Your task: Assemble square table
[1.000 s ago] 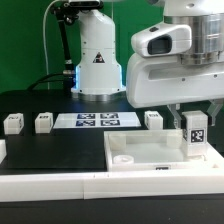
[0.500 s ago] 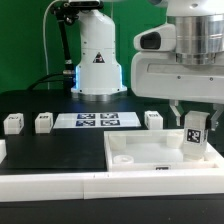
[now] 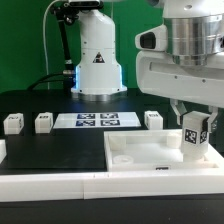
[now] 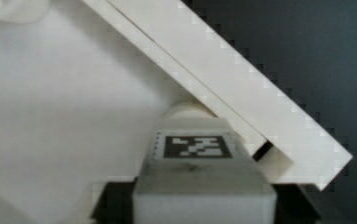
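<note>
Two-finger gripper (image 3: 196,128) is clamped onto a short white blocky plastic leg (image 3: 195,141), one finger on each side of it. The leg is upright, with a black-and-white tag facing the camera. It sits at the near corner of the white plastic square slab with the raised rim (image 3: 140,162), at the slab's end on the exterior view's right. Can't tell if the leg's bottom actually touches the slab or just hangs over it.

Everything else, going left to right with the slab as reference:

- Well off to the exterior view's left of the slab, two loose white blocky legs (image 3: 12,123) (image 3: 43,122) stand on the black table (image 3: 50,150), near each other but not touching.
- Behind the slab's left corner lies the flat white marker board (image 3: 97,121).
- Just behind the slab's far rim, right next to that board, is a third loose leg (image 3: 152,119).
- Along the slab's near side runs a long white border bar (image 3: 60,186).

In the wrist view the held leg's square tag (image 4: 196,147) is tucked close against the inner side of the slab's rim (image 4: 219,75), with the slab's white floor on one side and dark table past the rim.
</note>
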You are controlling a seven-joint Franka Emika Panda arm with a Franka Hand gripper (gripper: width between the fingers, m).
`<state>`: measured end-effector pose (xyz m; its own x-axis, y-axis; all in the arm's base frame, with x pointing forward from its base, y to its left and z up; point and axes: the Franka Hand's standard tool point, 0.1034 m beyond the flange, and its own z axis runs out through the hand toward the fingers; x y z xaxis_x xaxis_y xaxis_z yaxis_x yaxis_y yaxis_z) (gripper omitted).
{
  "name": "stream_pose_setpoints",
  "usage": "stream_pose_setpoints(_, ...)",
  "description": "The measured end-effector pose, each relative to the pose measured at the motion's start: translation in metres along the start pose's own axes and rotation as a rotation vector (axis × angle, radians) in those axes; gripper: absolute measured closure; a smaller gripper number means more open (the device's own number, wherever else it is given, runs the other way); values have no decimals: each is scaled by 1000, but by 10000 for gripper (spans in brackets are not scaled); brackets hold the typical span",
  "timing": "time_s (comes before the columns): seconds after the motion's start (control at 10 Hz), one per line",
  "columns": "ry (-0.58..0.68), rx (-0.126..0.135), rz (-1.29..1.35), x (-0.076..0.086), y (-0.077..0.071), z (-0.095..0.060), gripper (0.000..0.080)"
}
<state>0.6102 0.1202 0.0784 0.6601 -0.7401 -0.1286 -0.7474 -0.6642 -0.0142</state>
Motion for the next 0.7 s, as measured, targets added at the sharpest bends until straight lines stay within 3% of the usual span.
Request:
stream_pose_setpoints(0.2, 0, 0, -76, -3, -2, 0, 226)
stream_pose_setpoints(0.3, 1, 1, -139, -3, -3, -1, 226)
stream_pose_setpoints(0.4, 1, 1, -293, -3, -2, -1, 166)
stream_pose_setpoints(0.7, 10, 6, -593, -3, -4, -1, 151)
